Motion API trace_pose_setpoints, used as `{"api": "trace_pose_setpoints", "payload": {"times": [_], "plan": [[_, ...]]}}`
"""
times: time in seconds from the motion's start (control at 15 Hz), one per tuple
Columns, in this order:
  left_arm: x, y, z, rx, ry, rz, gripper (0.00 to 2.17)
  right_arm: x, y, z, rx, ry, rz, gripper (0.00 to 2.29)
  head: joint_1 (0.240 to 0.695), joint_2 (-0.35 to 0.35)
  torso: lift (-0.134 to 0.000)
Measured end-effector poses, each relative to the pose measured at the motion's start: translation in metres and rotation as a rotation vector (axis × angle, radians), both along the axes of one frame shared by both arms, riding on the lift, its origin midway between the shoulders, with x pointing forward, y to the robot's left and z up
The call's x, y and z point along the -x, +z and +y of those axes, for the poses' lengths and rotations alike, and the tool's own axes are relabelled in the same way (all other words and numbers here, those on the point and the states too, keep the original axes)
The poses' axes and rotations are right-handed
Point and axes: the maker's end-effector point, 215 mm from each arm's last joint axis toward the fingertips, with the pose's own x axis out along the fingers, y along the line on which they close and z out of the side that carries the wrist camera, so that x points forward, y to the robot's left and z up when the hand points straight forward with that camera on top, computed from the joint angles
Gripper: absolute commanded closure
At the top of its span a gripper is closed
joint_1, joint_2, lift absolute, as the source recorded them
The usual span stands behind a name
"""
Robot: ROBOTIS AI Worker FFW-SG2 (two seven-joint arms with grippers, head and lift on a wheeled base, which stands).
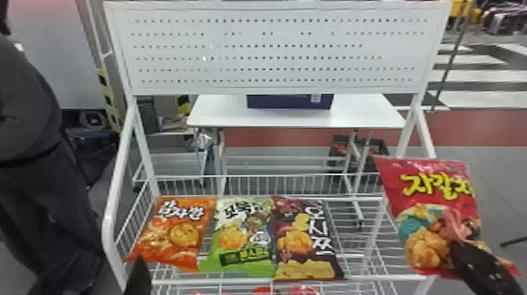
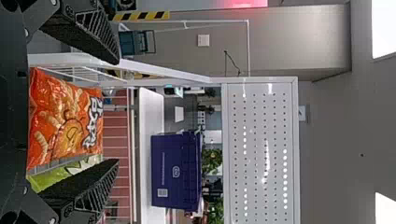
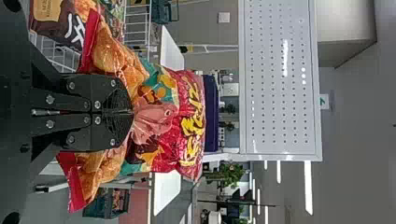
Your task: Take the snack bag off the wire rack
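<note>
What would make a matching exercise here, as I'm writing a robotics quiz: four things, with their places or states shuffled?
1. Red snack bag
2. Orange bag
3. Green bag
4. Left gripper

A. Middle of the three-bag row on the wire rack
B. Open, with nothing between its fingers
C. Clamped in the right gripper
D. Left end of the row

Pairs: 1-C, 2-D, 3-A, 4-B

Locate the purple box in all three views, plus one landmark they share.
Head view: purple box on the white table, just below the perforated panel, which hides its upper part.
Left wrist view: purple box on that table, beyond the orange snack bag.
Right wrist view: purple box behind the red snack bag, partly hidden by it.
Shared landmark: perforated panel.
</note>
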Motion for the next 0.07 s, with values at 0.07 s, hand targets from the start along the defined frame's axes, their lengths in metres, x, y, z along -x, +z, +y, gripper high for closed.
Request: {"api": "trace_pose_setpoints", "payload": {"times": [0.07], "plan": [[0.0,-0.0001,0.0,0.0,0.0,0.0,0.14,0.0,0.0008,-0.0001,-0.001,0.0,-0.003,1.95,0.499,0.0,0.0]]}}
